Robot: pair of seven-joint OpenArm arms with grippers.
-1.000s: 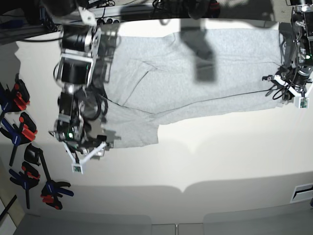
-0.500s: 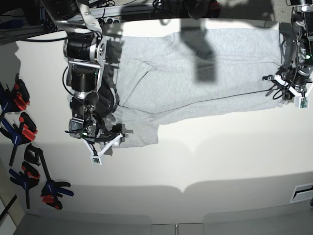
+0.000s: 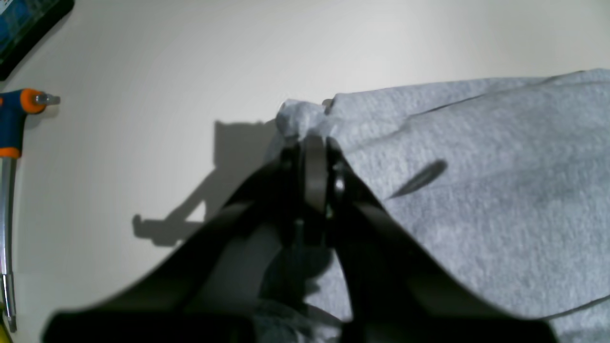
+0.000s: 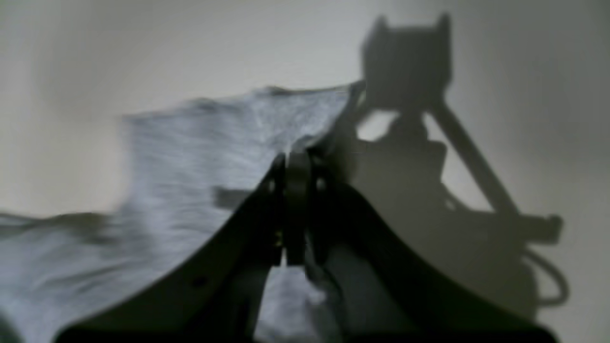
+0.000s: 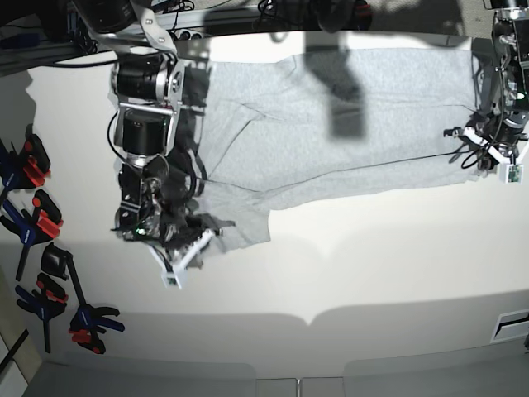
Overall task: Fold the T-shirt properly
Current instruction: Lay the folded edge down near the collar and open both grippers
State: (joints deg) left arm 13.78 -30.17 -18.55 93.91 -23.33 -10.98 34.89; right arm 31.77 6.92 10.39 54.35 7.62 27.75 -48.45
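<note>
The light grey T-shirt (image 5: 331,141) lies spread across the far half of the table, with a flap hanging down at its lower left. My left gripper (image 5: 486,150) sits at the shirt's right end. In the left wrist view the left gripper (image 3: 314,143) is shut, pinching a bunched corner of the T-shirt (image 3: 476,190). My right gripper (image 5: 197,241) is at the lower left flap. The right wrist view shows the right gripper (image 4: 296,159) shut on the edge of the T-shirt (image 4: 190,157), slightly blurred.
Several orange, blue and black clamps (image 5: 37,223) lie along the table's left edge. A blue and orange tool with a thin metal shaft shows at the left of the left wrist view. Cables and dark gear crowd the back edge. The white table (image 5: 372,265) stretches bare in front of the shirt.
My right gripper moved right onto the shirt's lower left flap and went from open to shut on the fabric edge. The left arm has stayed put, still pinching its corner.
</note>
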